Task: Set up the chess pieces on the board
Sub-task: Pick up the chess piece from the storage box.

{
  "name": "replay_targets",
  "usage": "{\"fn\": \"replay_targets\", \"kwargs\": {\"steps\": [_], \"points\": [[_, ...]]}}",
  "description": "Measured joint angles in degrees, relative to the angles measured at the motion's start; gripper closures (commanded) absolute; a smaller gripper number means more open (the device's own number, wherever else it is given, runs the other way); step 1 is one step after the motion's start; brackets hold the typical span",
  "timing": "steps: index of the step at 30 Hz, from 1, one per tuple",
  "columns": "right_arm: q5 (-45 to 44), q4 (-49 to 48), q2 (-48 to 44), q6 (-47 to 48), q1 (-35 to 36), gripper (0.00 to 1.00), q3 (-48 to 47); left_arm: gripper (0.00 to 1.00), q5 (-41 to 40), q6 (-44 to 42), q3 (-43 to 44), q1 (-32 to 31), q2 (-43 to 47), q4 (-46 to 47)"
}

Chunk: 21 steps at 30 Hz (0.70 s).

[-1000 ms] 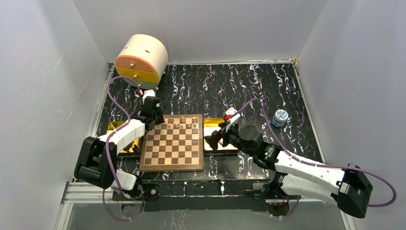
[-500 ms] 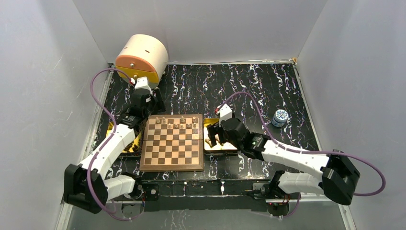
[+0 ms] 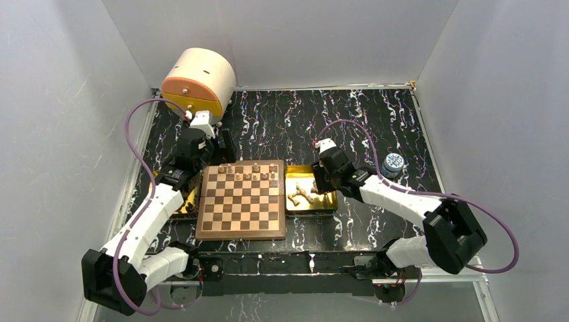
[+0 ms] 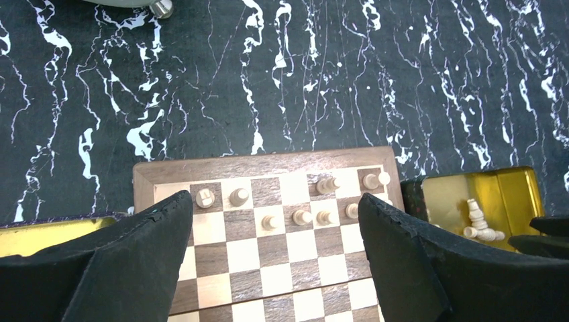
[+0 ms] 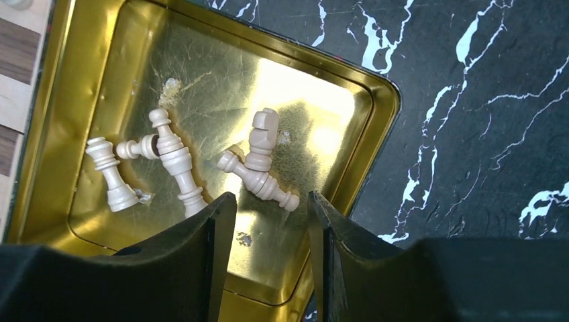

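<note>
Right fingers [image 5: 213,231], narrowly apart and empty, should straddle a single lying piece [image 5: 260,142] in the tray [image 5: 349,107]. Left fingers [image 4: 134,255] hang wide apart by the board [image 4: 268,265]'s far edge.

The board [image 3: 241,200] is lying left of the middle of the desk [image 3: 322,121], toward its near edge. Chess pieces [image 4: 302,217] are standing on its two farthest rows. Just beside its right edge a tray [image 3: 329,209] is sitting, with other pieces [image 5: 178,161] lying on their sides in it. A second tray [image 3: 164,178] is sitting just left of the board, partly under the left arm. A round box [image 3: 198,82] is standing in the far left corner, behind the board. A small jar [image 3: 392,164] is standing right of the right-hand tray, apart from it. The left fingers [image 4: 134,261] are hanging over the board's far left part, the right fingers [image 5: 201,261] over the right-hand tray.
</note>
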<state>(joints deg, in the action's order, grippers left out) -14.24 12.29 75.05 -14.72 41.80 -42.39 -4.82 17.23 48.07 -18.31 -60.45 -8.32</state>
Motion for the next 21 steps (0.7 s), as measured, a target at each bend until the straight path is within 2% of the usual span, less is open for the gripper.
{"fn": "replay_targets", "kwargs": {"steps": [7, 21], "points": [[5.35, 4.76, 5.42, 6.12, -1.31, 0.51, -5.31, 0.1, -1.55, -2.51, -0.7, -1.81, 2.19, -1.81], [11.74, 6.78, 8.87, 16.57, -1.73, 0.48, -5.66, 0.09, -5.77, -3.69, -0.7, -3.21, 2.82, -3.8]]}}
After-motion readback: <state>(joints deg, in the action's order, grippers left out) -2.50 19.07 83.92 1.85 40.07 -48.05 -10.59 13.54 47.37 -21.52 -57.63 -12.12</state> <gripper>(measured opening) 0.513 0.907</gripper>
